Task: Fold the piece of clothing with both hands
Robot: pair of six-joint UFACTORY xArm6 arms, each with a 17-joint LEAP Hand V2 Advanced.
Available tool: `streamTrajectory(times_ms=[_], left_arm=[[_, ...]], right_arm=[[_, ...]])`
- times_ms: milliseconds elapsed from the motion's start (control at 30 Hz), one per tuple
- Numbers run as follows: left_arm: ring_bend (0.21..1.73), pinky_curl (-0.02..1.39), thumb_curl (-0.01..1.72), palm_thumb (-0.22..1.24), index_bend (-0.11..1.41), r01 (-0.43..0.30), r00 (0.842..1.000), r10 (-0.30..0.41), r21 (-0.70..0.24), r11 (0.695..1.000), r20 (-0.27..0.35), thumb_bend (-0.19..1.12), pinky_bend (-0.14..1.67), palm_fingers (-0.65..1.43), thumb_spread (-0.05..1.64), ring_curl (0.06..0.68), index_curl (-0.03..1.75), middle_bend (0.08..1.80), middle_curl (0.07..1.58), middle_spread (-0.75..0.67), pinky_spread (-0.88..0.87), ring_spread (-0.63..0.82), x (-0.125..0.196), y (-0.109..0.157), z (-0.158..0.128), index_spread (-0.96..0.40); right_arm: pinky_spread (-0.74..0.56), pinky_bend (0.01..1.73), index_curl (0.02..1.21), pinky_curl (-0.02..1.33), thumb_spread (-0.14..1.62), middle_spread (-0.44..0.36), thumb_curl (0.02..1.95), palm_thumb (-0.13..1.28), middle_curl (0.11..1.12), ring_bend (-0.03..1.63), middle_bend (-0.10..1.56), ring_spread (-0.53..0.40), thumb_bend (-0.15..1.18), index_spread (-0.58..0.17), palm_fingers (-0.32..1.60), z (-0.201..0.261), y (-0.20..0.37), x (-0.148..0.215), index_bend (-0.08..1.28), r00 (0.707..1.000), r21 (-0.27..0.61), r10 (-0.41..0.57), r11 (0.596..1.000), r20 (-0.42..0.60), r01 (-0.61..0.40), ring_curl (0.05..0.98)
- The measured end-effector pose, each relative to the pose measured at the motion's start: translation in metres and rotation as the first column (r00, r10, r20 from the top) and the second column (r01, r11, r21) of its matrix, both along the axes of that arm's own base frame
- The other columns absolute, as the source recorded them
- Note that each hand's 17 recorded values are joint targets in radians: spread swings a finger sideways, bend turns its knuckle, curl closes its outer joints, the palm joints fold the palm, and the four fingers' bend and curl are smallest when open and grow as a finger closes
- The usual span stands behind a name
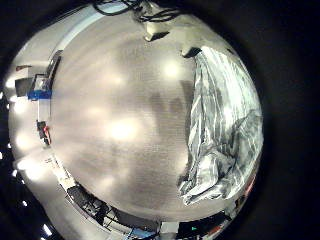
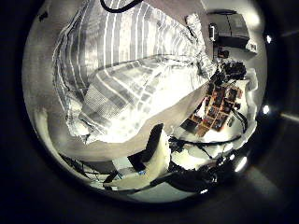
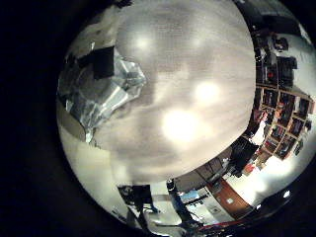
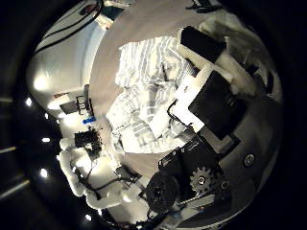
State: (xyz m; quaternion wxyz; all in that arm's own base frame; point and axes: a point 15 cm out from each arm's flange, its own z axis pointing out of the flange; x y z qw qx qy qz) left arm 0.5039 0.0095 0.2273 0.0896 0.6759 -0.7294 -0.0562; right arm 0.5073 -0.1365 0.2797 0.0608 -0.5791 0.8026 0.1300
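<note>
The striped garment [image 2: 131, 79] lies bunched on the surface [image 1: 120, 110] (no neat fold visible); folding appears largely outstanding. Right hand [image 4: 216, 91] fingers rest over the cloth, grasp indeterminate. Left hand state cannot be determined.

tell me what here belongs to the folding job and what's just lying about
Part of the job:
- striped piece of clothing, crumpled on the table
- right hand, beside the clothing

Just lying about:
- shelves of small items beyond the table
- dark box off the table's edge
</note>
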Motion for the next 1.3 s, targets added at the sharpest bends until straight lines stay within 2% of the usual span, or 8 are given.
streamTrajectory(times_ms=[200,467,567,800,1000,1200,1267,1300], left_arm=[[0.55,0.32,0.26,0.14,0.18,0.012,0.999,-0.013,-0.013,1.000,-0.052,-0.02,0.31,0.00,1.17,0.219,0.36,0.18,0.26,0.33,0.54,0.52,-0.013,-0.007,-0.029,-0.01],[0.54,0.32,0.27,0.13,0.18,0.058,0.998,-0.058,-0.068,0.996,0.004,-0.02,0.31,0.00,1.17,0.215,0.36,0.17,0.26,0.33,0.54,0.52,-0.021,-0.055,-0.035,-0.01],[0.54,0.32,0.27,0.13,0.18,0.053,0.998,-0.054,-0.054,0.997,-0.023,-0.02,0.31,0.00,1.17,0.215,0.36,0.17,0.26,0.33,0.54,0.52,-0.025,-0.061,-0.047,-0.01],[0.54,0.32,0.27,0.13,0.18,0.044,0.999,-0.045,-0.049,0.998,-0.024,-0.02,0.31,0.00,1.17,0.215,0.36,0.17,0.26,0.33,0.54,0.52,-0.024,-0.055,-0.051,-0.01],[0.54,0.32,0.27,0.13,0.18,0.045,0.999,-0.045,-0.047,0.998,0.003,-0.02,0.31,0.00,1.17,0.215,0.36,0.17,0.26,0.33,0.54,0.53,-0.022,-0.052,-0.032,-0.01],[0.54,0.32,0.27,0.13,0.18,0.004,0.999,-0.001,-0.058,0.998,0.045,-0.02,0.31,0.00,1.17,0.215,0.36,0.17,0.26,0.33,0.54,0.52,-0.025,-0.016,0.003,-0.01],[0.55,0.32,0.27,0.13,0.18,-0.013,0.999,0.015,-0.058,0.998,0.048,-0.02,0.31,0.00,1.17,0.216,0.36,0.17,0.26,0.33,0.54,0.52,-0.030,-0.004,0.010,-0.01],[0.55,0.32,0.27,0.13,0.18,-0.015,0.999,0.018,-0.061,0.998,0.041,-0.02,0.31,0.00,1.17,0.216,0.36,0.17,0.26,0.33,0.54,0.52,-0.035,0.002,0.011,-0.01]], right_arm=[[-0.20,1.23,0.94,0.83,1.19,-0.134,0.79,1.05,0.66,1.49,1.38,-0.164,-0.01,-0.313,1.17,0.036,0.044,-0.002,0.98,0.997,0.023,0.065,0.998,0.033,-0.066,0.605],[-0.20,1.22,0.94,0.85,1.20,-0.133,0.80,1.04,0.65,1.49,1.38,-0.173,-0.01,-0.314,1.17,0.051,0.082,0.000,0.98,0.990,0.016,0.130,0.991,0.054,-0.131,0.603],[-0.20,1.21,0.94,0.85,1.20,-0.133,0.80,1.04,0.65,1.49,1.38,-0.174,-0.01,-0.314,1.17,0.053,0.085,0.000,0.98,0.989,0.016,0.136,0.990,0.058,-0.137,0.603],[-0.20,1.21,0.94,0.86,1.20,-0.133,0.81,1.04,0.65,1.49,1.38,-0.174,-0.01,-0.313,1.17,0.083,0.132,-0.007,0.98,0.976,0.064,0.192,0.978,0.099,-0.199,0.602],[-0.20,1.20,0.94,0.87,1.20,-0.133,0.81,1.04,0.64,1.48,1.38,-0.175,-0.01,-0.312,1.17,0.111,0.178,-0.019,0.98,0.955,0.094,0.260,0.957,0.141,-0.274,0.602],[-0.21,1.20,0.94,0.87,1.19,-0.133,0.81,1.03,0.64,1.48,1.38,-0.175,-0.01,-0.311,1.17,0.129,0.263,-0.031,0.98,0.908,0.093,0.385,0.910,0.167,-0.403,0.602],[-0.21,1.20,0.94,0.87,1.19,-0.133,0.80,0.97,0.64,1.48,1.38,-0.174,-0.04,-0.310,1.17,0.135,0.276,-0.031,0.98,0.898,0.087,0.398,0.904,0.185,-0.419,0.600],[-0.23,1.20,0.93,0.86,1.20,-0.137,0.77,0.85,0.63,1.46,1.36,-0.182,-0.07,-0.316,1.11,0.134,0.276,-0.030,0.93,0.899,0.087,0.396,0.905,0.185,-0.416,0.594]])
